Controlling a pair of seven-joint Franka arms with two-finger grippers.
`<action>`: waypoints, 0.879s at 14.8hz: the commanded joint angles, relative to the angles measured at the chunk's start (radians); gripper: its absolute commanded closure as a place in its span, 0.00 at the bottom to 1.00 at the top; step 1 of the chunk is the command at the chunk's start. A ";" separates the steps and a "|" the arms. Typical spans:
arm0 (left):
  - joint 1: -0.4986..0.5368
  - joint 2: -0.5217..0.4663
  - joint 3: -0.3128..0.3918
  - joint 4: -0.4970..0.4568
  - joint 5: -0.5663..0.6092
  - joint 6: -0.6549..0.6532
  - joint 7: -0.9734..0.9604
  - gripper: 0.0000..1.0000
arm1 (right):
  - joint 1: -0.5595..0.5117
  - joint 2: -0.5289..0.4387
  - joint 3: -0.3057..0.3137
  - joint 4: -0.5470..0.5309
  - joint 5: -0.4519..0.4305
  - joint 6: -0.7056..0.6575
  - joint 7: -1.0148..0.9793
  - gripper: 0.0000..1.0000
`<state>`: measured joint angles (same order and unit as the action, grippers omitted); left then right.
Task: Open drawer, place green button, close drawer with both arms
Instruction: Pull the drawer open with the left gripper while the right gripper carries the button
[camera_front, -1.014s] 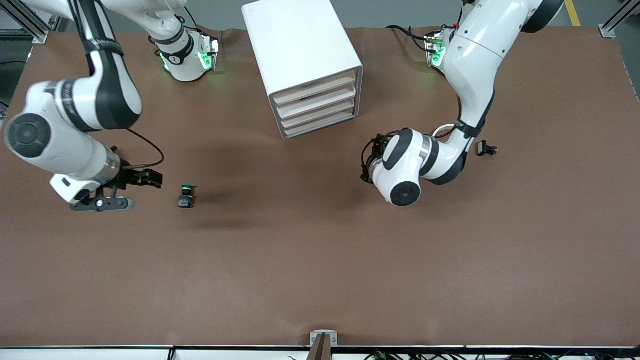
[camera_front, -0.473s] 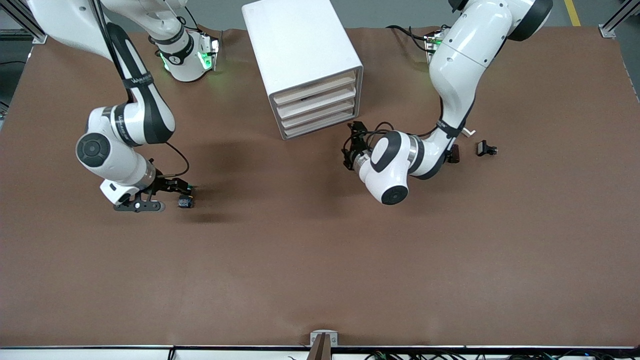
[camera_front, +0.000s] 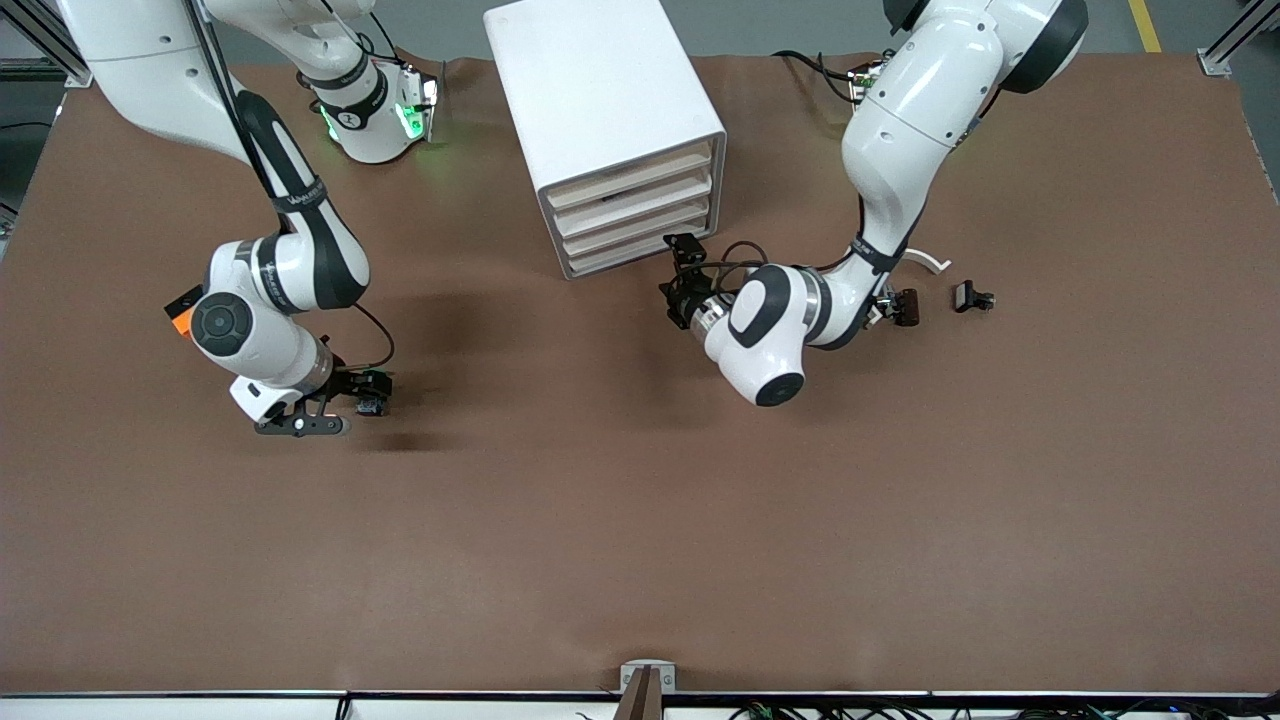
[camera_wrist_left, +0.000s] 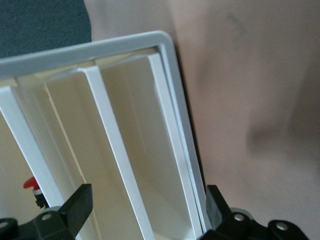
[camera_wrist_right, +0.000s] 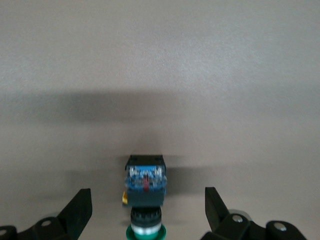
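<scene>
On the table toward the right arm's end, well apart from the cabinet (camera_front: 605, 130) and nearer the front camera than it, the button (camera_front: 372, 403) lies on its side, green cap toward the right gripper (camera_front: 352, 392). That gripper sits low at the button with its fingers (camera_wrist_right: 77, 210) spread wide on either side and touching nothing, which looks like a line-up for a pinch across the dark body. No grasp is made yet. At the cabinet, the drawer (camera_front: 640, 253), lowest of four, appears shut, flush with the three above. The left gripper (camera_front: 682, 270) is just in front of that drawer's corner toward the left arm's end, fingers (camera_wrist_left: 80, 202) apart and straddling the white frame edge, probably to hook and pull the front. Small black parts (camera_front: 973, 296) lie toward the left arm's end, and an orange block (camera_front: 181, 322) peeks out beside the right arm.
</scene>
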<state>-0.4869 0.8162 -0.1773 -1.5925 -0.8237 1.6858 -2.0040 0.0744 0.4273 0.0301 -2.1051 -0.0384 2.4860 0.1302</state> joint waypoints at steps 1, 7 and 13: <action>-0.033 0.012 0.007 0.022 -0.037 -0.018 -0.093 0.03 | 0.002 0.048 0.002 0.040 -0.017 0.007 0.025 0.00; -0.085 0.046 0.005 0.020 -0.051 -0.023 -0.202 0.27 | 0.001 0.085 0.002 0.048 -0.024 0.007 0.022 0.00; -0.104 0.055 0.007 0.022 -0.081 -0.026 -0.256 0.63 | -0.002 0.096 0.002 0.050 -0.024 0.007 0.012 0.71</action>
<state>-0.5800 0.8649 -0.1773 -1.5917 -0.8852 1.6777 -2.2304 0.0746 0.5099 0.0302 -2.0753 -0.0404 2.4975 0.1300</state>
